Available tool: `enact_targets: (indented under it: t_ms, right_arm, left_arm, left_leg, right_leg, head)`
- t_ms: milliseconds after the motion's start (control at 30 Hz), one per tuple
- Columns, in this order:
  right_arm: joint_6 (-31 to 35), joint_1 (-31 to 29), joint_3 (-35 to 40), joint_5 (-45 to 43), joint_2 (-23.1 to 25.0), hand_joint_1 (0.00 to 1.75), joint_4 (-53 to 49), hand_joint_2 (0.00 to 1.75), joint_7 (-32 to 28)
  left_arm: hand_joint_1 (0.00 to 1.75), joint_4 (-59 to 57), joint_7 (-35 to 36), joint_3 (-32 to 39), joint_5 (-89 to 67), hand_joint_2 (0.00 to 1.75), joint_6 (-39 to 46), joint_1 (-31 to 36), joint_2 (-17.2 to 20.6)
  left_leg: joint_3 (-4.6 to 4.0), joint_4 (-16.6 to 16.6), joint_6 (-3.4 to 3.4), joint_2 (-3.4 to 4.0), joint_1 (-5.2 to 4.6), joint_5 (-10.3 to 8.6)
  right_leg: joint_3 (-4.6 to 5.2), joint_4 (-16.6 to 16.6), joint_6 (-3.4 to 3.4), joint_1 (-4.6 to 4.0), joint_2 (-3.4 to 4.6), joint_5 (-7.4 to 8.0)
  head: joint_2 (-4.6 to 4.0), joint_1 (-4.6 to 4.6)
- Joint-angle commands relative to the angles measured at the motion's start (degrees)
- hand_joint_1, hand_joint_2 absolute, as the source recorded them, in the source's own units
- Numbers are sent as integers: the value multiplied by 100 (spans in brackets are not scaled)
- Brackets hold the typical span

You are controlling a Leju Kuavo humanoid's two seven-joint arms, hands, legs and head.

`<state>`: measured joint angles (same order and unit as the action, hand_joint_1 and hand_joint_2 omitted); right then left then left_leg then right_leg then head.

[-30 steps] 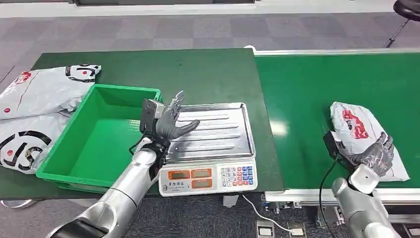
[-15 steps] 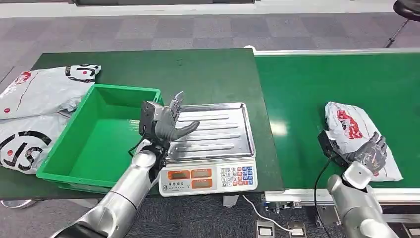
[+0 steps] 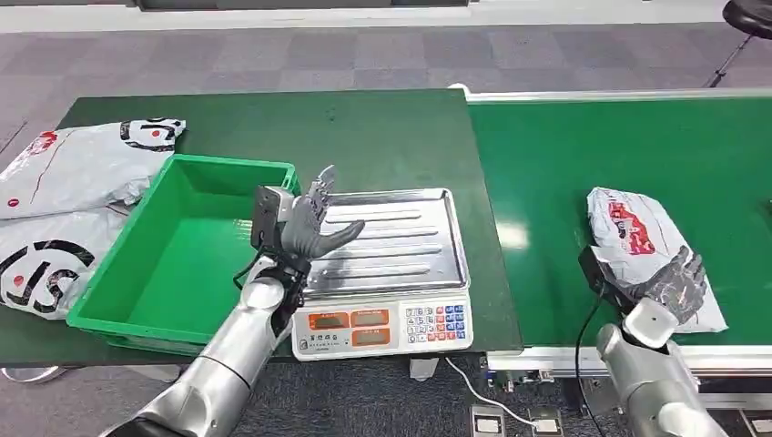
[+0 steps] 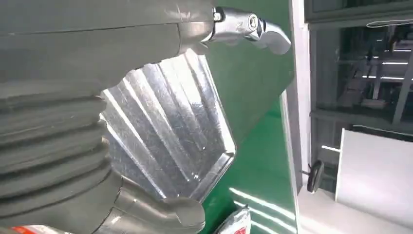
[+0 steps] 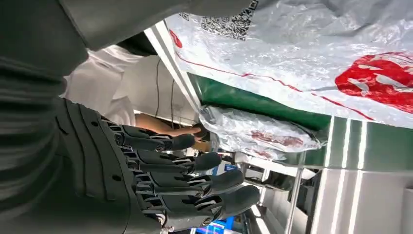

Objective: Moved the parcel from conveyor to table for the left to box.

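A grey plastic parcel [image 3: 637,238] with red print lies on the green conveyor [image 3: 583,155] at the right, near its front edge. My right hand [image 3: 678,286] is at the parcel's near end, its back towards me and its fingers over the bag's edge. In the right wrist view the parcel [image 5: 311,53] lies beside the hand [image 5: 160,170], whose dark fingers are stretched out with nothing between them. My left hand [image 3: 308,224] is raised with spread fingers over the left edge of the scale's steel tray [image 3: 401,238], holding nothing. The green box [image 3: 182,246] stands just left of it.
An electronic scale [image 3: 387,326] sits at the table's front edge between box and conveyor. Two more grey parcels [image 3: 77,168] lie on the dark green table [image 3: 364,137] left of the box. In the right wrist view another parcel [image 5: 263,132] lies further along the conveyor and a person in white [image 5: 131,87] stands beyond it.
The parcel has shifted left along the conveyor, and my right hand has moved left with it. The left hand has barely moved.
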<state>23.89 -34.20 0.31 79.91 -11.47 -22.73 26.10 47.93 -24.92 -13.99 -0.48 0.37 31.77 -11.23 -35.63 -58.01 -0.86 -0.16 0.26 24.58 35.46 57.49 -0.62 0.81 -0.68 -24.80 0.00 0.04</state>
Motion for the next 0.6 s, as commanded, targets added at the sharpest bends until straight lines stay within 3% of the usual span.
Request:
enact_targets:
  t_ms: [33,600]
  right_arm:
    - [-106,-311,-270,174,335,0,323,175,41]
    - [-235,-261,-266,298,361,0,282,175,36]
  left_arm:
    - [0,-107,42,299,-54,175,-20,24,144]
    - [0,-367,150,358,-202,175,-20,98,168]
  left_leg:
    - [21,6,0,27,0,8]
    - [15,5,0,13,0,5]
  right_leg:
    - [-11,-5,4,0,30,1]
    - [-10,-4,3,0,15,-1]
  head:
    - [0,0]
    - [0,0]
